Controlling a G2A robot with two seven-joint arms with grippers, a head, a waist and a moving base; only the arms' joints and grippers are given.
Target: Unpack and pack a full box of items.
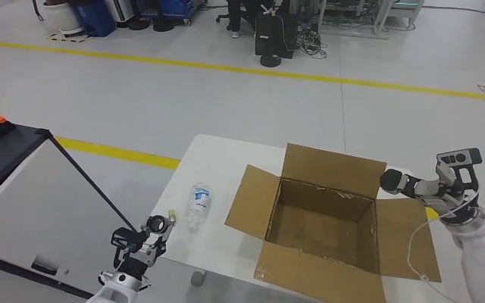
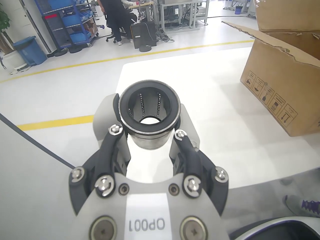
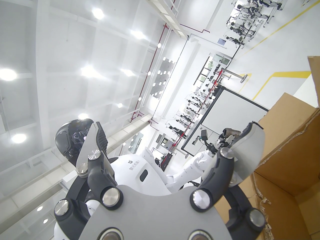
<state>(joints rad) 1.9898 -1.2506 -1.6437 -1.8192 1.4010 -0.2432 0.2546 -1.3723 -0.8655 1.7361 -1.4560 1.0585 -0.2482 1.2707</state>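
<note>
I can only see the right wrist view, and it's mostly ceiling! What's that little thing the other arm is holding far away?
Observer: The left gripper is shut on a hollow metal sleeve with a black rim.
Operator: Is there anything in the box?
Observer: In the top view the box stands open, and the part of its floor that I can see is bare.
Operator: So where's the stuff?
Observer: One small bottle lies on its side on the table, beside the box flap on the left arm's side, not touching it.
</note>
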